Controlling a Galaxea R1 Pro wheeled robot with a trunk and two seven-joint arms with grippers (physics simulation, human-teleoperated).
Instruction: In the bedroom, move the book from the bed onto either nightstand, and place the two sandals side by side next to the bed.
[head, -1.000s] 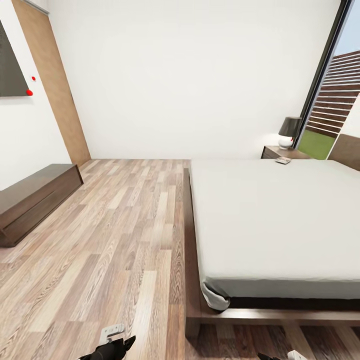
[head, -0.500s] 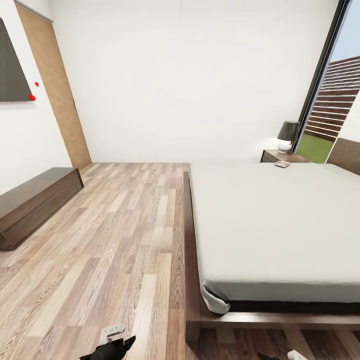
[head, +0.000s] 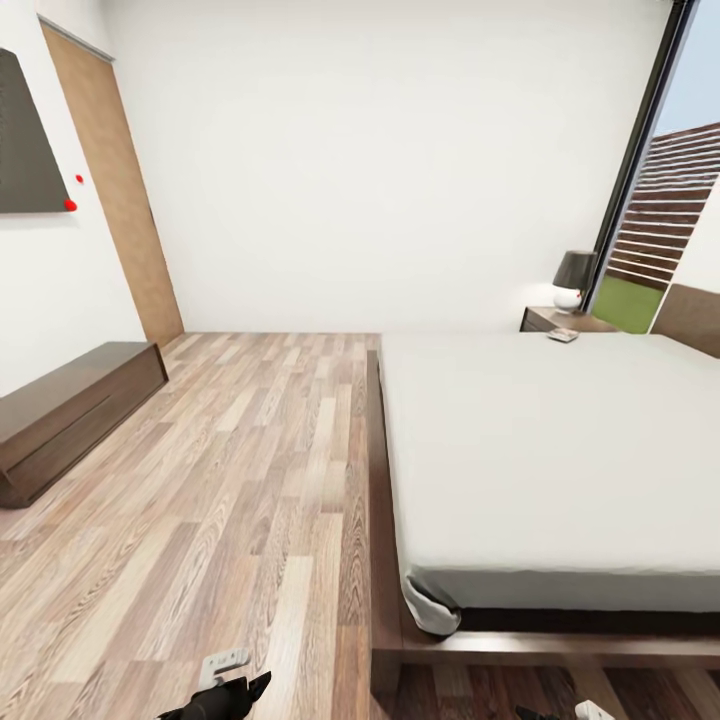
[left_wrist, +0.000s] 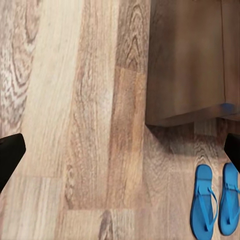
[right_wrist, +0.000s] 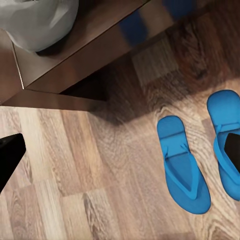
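Both grippers are hanging low over the wood-plank floor (head: 220, 480) with jaws spread wide and gripping nothing. The left gripper (left_wrist: 120, 155) is looking down at the two sandals (left_wrist: 216, 200), which are lying side by side on the floor just beside the bed's dark platform corner. The right gripper (right_wrist: 120, 150) is hovering over the same pair (right_wrist: 200, 155). The bed (head: 550, 450) is sitting to the right, with a small flat object (head: 563, 335) lying on its far edge, near the nightstand (head: 545, 320) with a lamp (head: 573, 280).

We see a low dresser (head: 70, 410) along the wall; a dark-shaded lamp (head: 573, 280) beside the window (head: 655, 225).
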